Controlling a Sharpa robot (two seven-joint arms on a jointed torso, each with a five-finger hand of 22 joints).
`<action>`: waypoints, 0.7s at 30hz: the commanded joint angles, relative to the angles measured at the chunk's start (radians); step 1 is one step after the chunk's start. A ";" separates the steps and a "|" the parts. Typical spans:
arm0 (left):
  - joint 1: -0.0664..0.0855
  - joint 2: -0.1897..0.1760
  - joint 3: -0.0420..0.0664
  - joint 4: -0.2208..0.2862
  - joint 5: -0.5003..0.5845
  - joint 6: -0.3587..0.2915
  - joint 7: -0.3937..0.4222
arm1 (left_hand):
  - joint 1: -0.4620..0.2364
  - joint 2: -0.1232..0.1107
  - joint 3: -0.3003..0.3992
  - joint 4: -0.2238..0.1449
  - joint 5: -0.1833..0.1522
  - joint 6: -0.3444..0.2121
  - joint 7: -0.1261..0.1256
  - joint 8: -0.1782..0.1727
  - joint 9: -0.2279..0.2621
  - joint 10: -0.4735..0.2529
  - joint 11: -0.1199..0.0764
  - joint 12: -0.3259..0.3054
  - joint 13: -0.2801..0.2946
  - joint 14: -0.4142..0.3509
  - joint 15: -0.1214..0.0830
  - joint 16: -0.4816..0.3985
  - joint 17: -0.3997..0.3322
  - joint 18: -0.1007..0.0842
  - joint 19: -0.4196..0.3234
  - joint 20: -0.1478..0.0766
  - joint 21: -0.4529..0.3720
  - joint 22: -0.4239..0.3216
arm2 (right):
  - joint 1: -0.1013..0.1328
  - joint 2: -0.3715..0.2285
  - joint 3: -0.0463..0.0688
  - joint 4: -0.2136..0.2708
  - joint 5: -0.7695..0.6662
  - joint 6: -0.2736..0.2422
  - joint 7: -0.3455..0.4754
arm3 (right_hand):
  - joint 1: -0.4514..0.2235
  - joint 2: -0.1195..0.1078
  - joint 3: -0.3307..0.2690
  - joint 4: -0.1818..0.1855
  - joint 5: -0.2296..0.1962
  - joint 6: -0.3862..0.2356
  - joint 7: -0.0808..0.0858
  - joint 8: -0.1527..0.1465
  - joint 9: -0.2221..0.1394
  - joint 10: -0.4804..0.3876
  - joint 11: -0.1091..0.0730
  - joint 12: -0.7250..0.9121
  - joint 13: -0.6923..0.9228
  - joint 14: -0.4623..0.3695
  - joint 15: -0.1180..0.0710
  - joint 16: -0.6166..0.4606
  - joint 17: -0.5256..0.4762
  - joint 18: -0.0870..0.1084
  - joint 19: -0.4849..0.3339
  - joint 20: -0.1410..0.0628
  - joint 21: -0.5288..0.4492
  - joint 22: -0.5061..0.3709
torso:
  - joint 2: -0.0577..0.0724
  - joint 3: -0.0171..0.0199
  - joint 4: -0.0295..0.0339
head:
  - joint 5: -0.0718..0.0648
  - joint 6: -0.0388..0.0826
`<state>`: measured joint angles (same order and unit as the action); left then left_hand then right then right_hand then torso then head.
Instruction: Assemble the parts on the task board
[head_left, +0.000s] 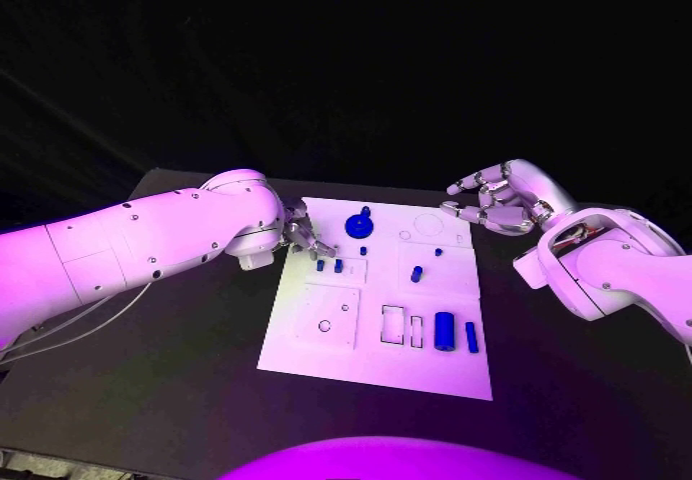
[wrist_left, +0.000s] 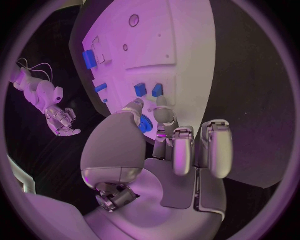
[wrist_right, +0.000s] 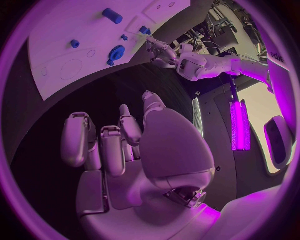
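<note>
We count one white rectangular task board (head_left: 378, 330) on one black table (head_left: 173, 380). On the board we make out eight small blue parts: one round gear-like piece (head_left: 359, 222) near the far edge, five short pegs (head_left: 415, 273) across the middle, and two upright cylinders (head_left: 444, 330) toward the near right corner. Two silver many-fingered hands are present, one left hand (head_left: 306, 236) and one right hand (head_left: 490, 200).

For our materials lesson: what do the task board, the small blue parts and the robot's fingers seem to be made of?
Task board: probably matte white plastic; flat, no glare.
Blue parts: likely moulded or printed plastic; uniform colour, dull sheen.
Fingers: look like metal or metallic-coated shells; smooth silver with soft highlights. Can't tell which.
</note>
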<state>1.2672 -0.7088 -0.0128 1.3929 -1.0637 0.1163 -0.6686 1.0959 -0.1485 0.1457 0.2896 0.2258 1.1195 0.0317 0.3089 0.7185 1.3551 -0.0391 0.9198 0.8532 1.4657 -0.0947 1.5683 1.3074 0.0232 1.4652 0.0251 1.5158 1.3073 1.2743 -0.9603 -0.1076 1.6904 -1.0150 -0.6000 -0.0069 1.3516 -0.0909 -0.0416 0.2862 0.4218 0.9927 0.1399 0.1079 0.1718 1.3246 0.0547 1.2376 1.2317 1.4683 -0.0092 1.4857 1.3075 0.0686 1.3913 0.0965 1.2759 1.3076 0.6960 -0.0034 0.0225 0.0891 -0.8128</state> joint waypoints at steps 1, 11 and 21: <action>0.002 -0.007 0.006 0.011 0.069 -0.115 0.071 | 0.004 0.009 -0.022 0.001 -0.001 -0.016 0.002 -0.006 -0.002 -0.023 0.004 -0.030 -0.033 0.097 0.006 -0.014 0.239 0.005 0.033 -0.003 -0.016 0.166 | -0.001 0.000 0.000 0.000 -0.011 0.007 0.005 | -0.006 0.000 -0.006 -0.001 0.005 -0.001 -0.001 0.004 -0.001 -0.005 0.001 -0.001 -0.001 0.059 -0.006 -0.006 0.085 0.007 -0.006 -0.003 -0.005 0.038 | 0.001 -0.0004 0.0005 | 0.001 0.005; 0.004 -0.015 0.007 0.015 0.148 -0.323 0.315 | 0.179 0.052 -0.056 -0.010 0.001 -0.189 0.086 -0.055 -0.067 -0.261 0.080 -0.206 -0.202 -0.025 0.072 -0.220 -0.015 0.086 -0.224 0.042 -0.296 -0.154 | -0.001 0.000 0.000 -0.001 -0.013 0.008 0.002 | -0.005 0.001 -0.006 -0.002 0.011 -0.001 -0.001 0.005 -0.001 -0.007 0.001 -0.003 -0.003 0.059 -0.007 -0.008 0.083 0.007 -0.007 -0.004 -0.009 0.036 | 0.000 0.0005 0.0010 | -0.006 0.009; -0.024 0.016 -0.015 0.019 0.058 -0.410 0.565 | 0.448 -0.007 0.045 -0.052 0.004 -0.213 0.121 -0.108 -0.230 -0.412 0.134 -0.448 -0.444 -0.359 0.124 -0.766 -0.587 0.161 -0.521 0.105 -0.741 -0.548 | -0.001 -0.002 0.000 -0.001 -0.013 0.013 0.001 | -0.003 0.006 -0.005 -0.002 0.038 0.000 -0.002 0.007 -0.002 -0.010 0.000 -0.006 -0.007 0.058 -0.008 -0.011 0.080 0.008 -0.009 -0.004 -0.016 0.033 | 0.001 0.0006 -0.0002 | -0.019 0.016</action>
<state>1.2451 -0.6961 -0.0282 1.4125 -0.9543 -0.2372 -0.2261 1.5390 -0.1525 0.1855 0.2369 0.2261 0.8980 0.1519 0.2047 0.4974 0.9359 0.0980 0.4800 0.4216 1.0911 0.0293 0.7977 0.7260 0.1710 0.9341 0.1311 0.7744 0.7604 1.2741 -0.9619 -0.1078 1.6892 -1.0164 -0.5986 -0.0078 1.3517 -0.0910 -0.0427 0.2872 0.4568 0.9927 0.1399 0.1118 0.1709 1.3246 0.0547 1.2376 1.2256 1.4683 -0.0092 1.4798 1.3074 0.0686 1.3876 0.0927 1.2643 1.3073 0.6962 -0.0034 0.0234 0.0736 -0.7995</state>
